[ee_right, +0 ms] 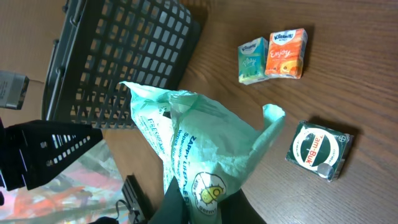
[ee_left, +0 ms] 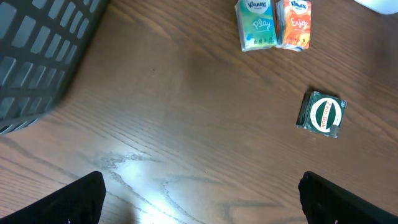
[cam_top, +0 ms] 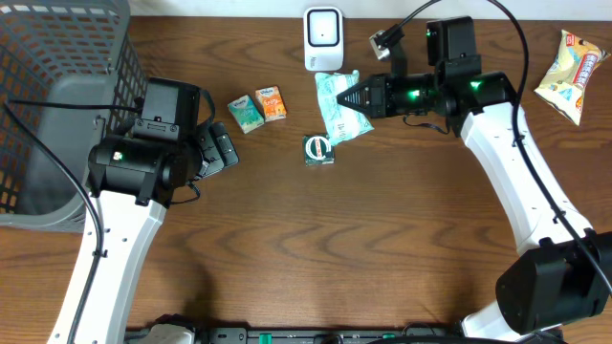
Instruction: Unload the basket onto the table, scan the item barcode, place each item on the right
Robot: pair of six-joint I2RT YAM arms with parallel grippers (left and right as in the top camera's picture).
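The right gripper point(cam_top: 350, 96) is clenched on one end of the pale-green crinkly plastic pouch point(cam_top: 337, 122), which looks light, soft and floppy, likely best pinched at its seam, while the left gripper point(cam_top: 218, 150) gapes empty.

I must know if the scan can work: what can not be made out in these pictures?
Barcode of the light green packet: shows in no view; folds and the right gripper cover parts.
Fingers of the left gripper: left wrist view, cut by the bottom edge.
Small print on the dark green pack: too small, every view.
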